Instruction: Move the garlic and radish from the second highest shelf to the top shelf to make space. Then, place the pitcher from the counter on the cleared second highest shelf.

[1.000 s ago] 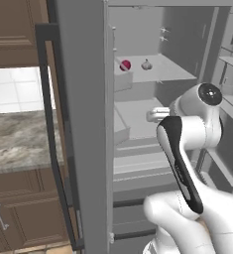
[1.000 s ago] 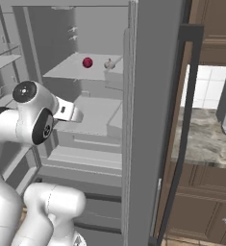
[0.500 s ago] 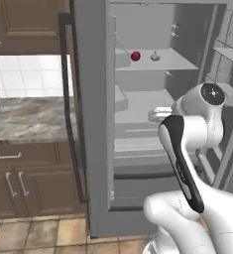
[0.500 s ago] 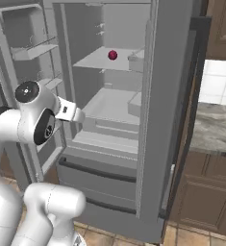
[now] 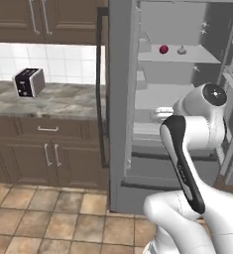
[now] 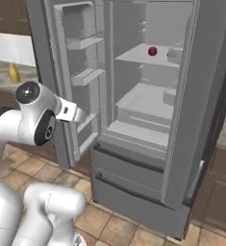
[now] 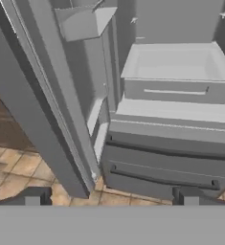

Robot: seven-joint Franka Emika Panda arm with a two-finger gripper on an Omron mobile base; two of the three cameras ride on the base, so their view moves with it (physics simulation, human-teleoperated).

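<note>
Our arm folded, elbow raised level with the fridge interior. Gripper empty, fingertips spread wide, aimed at fridge's lower drawers.

The radish and the garlic sit side by side on a fridge shelf. The toaster stands on the tabletop, left of the fridge.

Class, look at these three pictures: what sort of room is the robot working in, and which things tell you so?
A home kitchen, rendered rather than real. The clues: an open grey fridge with shelves inside, a marbled stone counter above dark wooden cabinets, and a toaster standing on that counter.
</note>
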